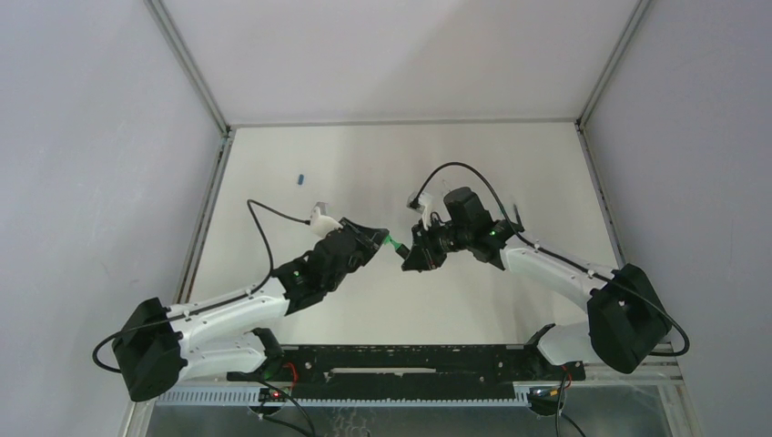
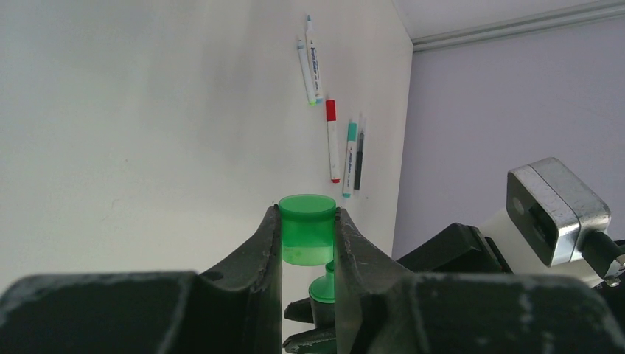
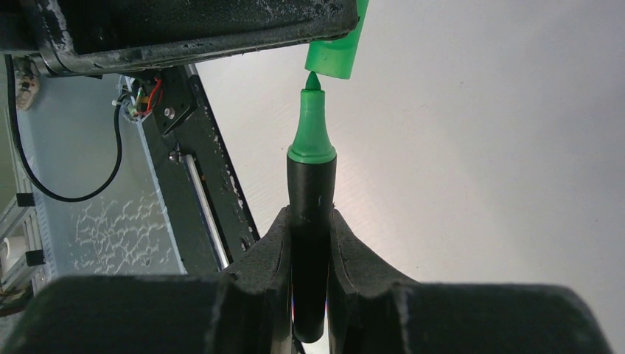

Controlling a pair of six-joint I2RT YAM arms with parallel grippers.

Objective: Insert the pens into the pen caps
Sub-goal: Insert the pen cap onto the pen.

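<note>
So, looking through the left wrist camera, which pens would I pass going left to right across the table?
lime-green pen → light-blue pen → red pen → teal pen → dark pen

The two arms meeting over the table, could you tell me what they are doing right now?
The jaws of the left arm grip a bright green plastic cap, and those of the right arm grip a thick black marker with a green tip. The tip sits right at the cap's open mouth but is not yet inside. Several slim pens lie on the white table beyond.
</note>
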